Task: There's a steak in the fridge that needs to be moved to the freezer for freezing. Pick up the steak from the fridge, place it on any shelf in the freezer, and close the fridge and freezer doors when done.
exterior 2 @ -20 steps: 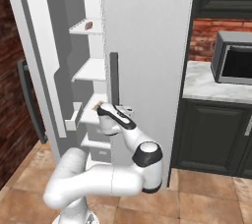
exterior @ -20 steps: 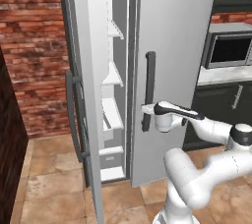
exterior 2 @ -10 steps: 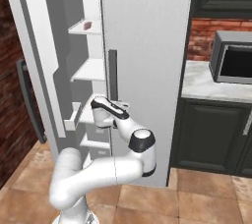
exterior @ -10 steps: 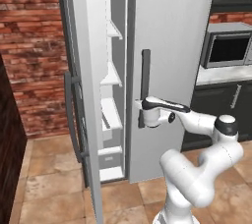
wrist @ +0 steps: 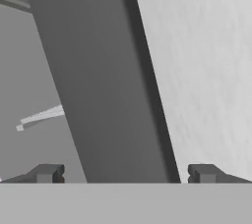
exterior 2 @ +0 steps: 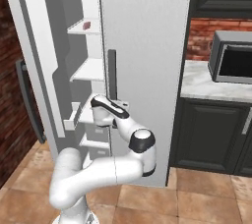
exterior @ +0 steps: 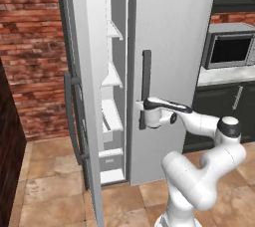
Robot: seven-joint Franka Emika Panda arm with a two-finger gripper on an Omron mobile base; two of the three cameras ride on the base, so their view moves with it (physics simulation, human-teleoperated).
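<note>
The gripper [wrist: 124, 174] is standing wide open, its fingertips [wrist: 47, 173] straddling the fridge door's dark handle [wrist: 98, 85] without visibly touching it, holding nothing.

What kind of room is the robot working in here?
It looks like a home kitchen, a rendered one. A tall grey refrigerator stands with its narrow freezer side open, a microwave sits on a pale stone counter, and dark cabinets run beneath it against a brick wall.
</note>
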